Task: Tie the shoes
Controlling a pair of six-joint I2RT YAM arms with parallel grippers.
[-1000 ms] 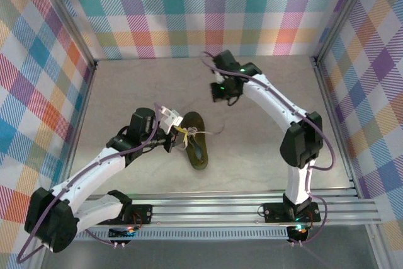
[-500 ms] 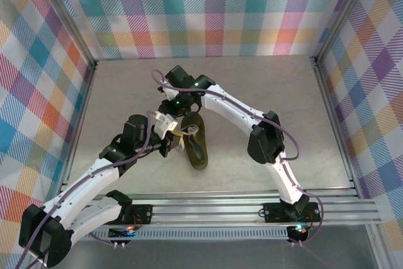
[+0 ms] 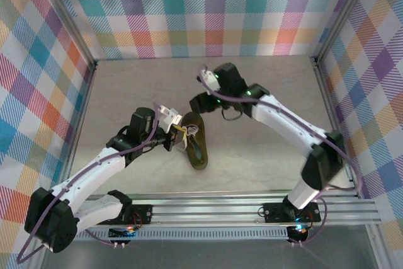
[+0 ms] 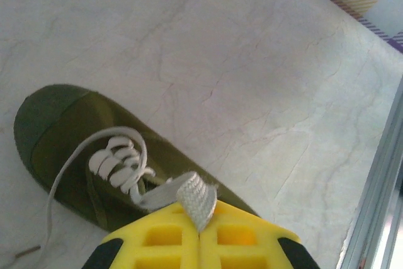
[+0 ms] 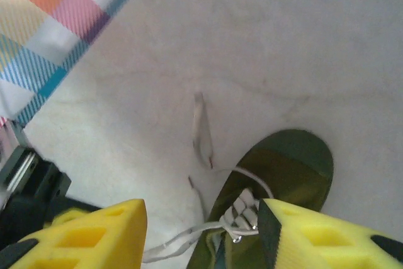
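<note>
The dark olive-green shoe (image 3: 197, 146) lies on the table's middle, toe toward the back, with cream laces (image 3: 191, 131) across its upper. My left gripper (image 3: 177, 135) sits at the shoe's left side. In the left wrist view its yellow fingers (image 4: 157, 237) are shut on a folded piece of cream lace (image 4: 194, 194) leading from the shoe (image 4: 60, 124). My right gripper (image 3: 201, 103) hovers just behind the toe. It (image 5: 201, 234) stands open above the shoe (image 5: 293, 162), nothing between its fingers, with the lace knot (image 5: 242, 218) below them.
Loose lace ends (image 5: 203, 131) trail on the marble-look tabletop (image 3: 264, 149) beside the toe. Plaid walls (image 3: 201, 11) enclose the back and sides. An aluminium rail (image 3: 252, 206) runs along the front edge.
My right arm swung from the back over to the shoe's toe and its gripper opened. The left gripper stayed shut on the lace at the shoe's left.
</note>
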